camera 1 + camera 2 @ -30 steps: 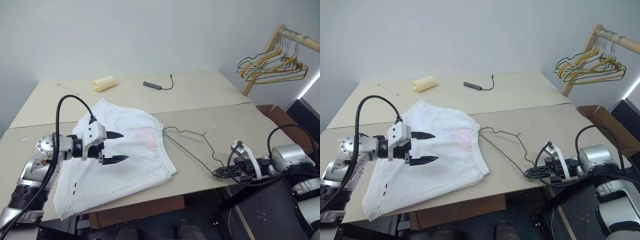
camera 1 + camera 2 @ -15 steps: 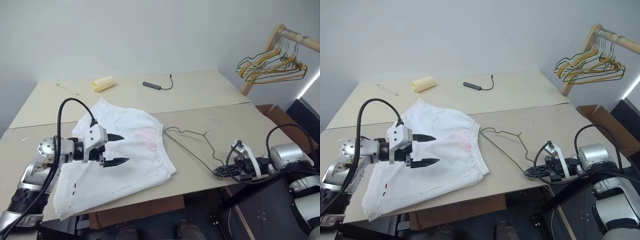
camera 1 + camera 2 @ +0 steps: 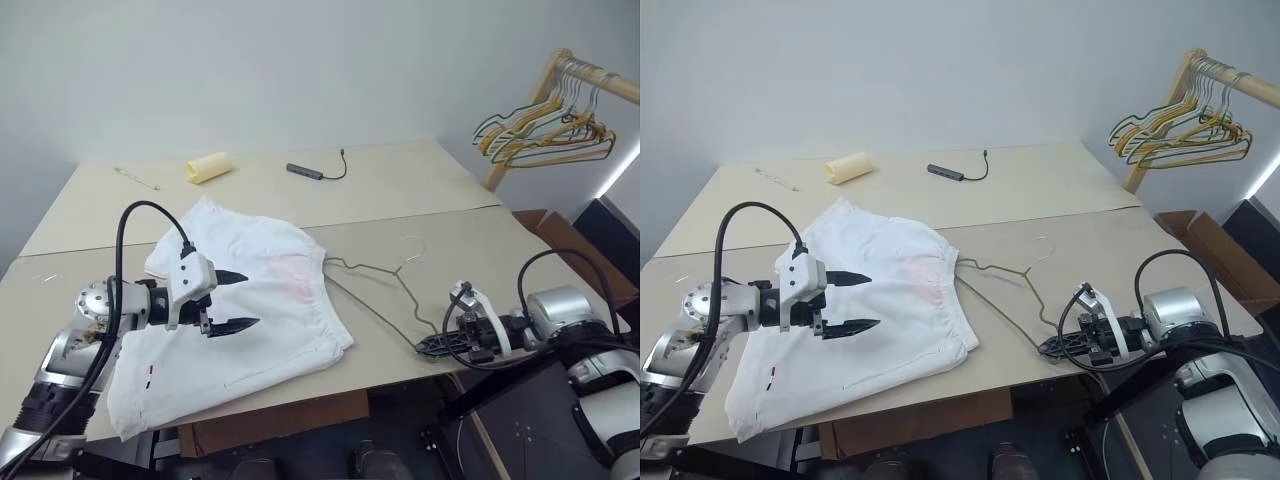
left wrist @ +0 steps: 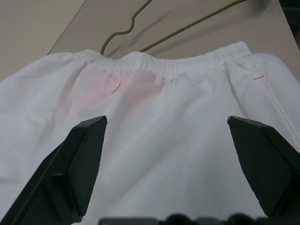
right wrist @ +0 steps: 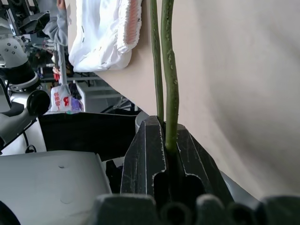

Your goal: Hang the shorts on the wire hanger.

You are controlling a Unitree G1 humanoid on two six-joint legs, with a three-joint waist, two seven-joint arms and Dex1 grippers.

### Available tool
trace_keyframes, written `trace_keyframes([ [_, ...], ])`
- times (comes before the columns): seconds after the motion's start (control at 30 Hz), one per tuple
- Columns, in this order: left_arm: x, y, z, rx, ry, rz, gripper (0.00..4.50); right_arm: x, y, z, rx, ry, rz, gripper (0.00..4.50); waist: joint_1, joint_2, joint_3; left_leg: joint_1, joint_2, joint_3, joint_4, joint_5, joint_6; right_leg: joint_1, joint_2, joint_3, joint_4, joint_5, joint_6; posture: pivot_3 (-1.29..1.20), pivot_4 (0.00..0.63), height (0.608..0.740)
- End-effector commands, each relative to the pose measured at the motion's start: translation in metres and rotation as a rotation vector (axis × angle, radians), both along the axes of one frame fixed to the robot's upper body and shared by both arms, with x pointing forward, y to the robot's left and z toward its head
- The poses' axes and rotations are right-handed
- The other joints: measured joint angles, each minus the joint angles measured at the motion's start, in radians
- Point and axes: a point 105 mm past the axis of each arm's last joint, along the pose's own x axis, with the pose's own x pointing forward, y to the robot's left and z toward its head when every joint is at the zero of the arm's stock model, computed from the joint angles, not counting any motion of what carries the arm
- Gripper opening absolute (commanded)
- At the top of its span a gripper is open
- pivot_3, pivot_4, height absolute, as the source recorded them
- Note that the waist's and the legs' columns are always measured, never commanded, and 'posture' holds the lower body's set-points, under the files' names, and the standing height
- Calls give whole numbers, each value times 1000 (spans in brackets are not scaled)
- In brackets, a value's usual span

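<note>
1. The shorts (image 3: 235, 310) lie flat on the table (image 3: 400, 180), in the lower left of the left eye view. The waistband faces right, toward the wire hanger, so its opening is the near edge for threading.
2. The wire hanger (image 3: 385, 290) lies flat at centre right of the same view. One corner touches the waistband; the hook (image 3: 412, 247) points toward the upper right.
3. The right gripper (image 3: 432, 344), at lower right by the table's front edge, is clamped shut on the hanger's outer corner. The right wrist view shows two wire strands pinched between the fingers (image 5: 145, 154). This grip likely serves to steer the wire into the shorts.
4. The left gripper (image 3: 232, 300) hovers over the middle of the shorts with its jaws spread wide, holding nothing. The left wrist view shows fabric between both fingers (image 4: 79, 159), with the pink patch (image 4: 117, 86) ahead. This pose suits a pinch at the waistband.
</note>
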Motion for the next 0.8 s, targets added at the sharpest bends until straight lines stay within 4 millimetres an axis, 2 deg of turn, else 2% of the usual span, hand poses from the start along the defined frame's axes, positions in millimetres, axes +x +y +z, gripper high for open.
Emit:
trace_keyframes([
  [0.03, 0, -2, 11, 9, -59, -5, 4470, 8, 10, 21, 75, -54, 52, 0, 2, 0, 0, 0, 0, 0, 0, 0, 0, 0, 0, 0, 0, 0, 0, 57, 0, 740],
  [0.23, -1, 0, 8, 16, -59, 4, 4470, 15, 16, 27, 81, -48, 62, 0, 18, 0, 0, 0, 0, 0, 0, 0, 0, 0, 0, 0, 0, 1, -1, 60, 0, 740],
  [0.43, -1, -4, 5, 18, -57, 1, 4470, 27, 31, 21, 62, -40, 89, 0, 23, 0, 0, 0, 0, 0, 0, 0, 0, 0, 0, 0, 0, 2, -3, 74, 0, 740],
  [0.57, -1, -4, 6, 15, -66, 12, 4470, 46, 42, 21, 51, -75, 59, 0, 23, 0, 0, 0, 0, 1, 0, 0, 0, 0, 0, 0, 1, 2, -4, 90, 0, 740],
  [0.8, -6, -1, 3, 21, -66, 34, 4470, 64, 32, 18, 26, -152, -55, 0, 46, 0, 0, -1, 0, 0, 0, 0, 0, -1, 0, -1, 1, 2, -4, 116, 0, 740],
])
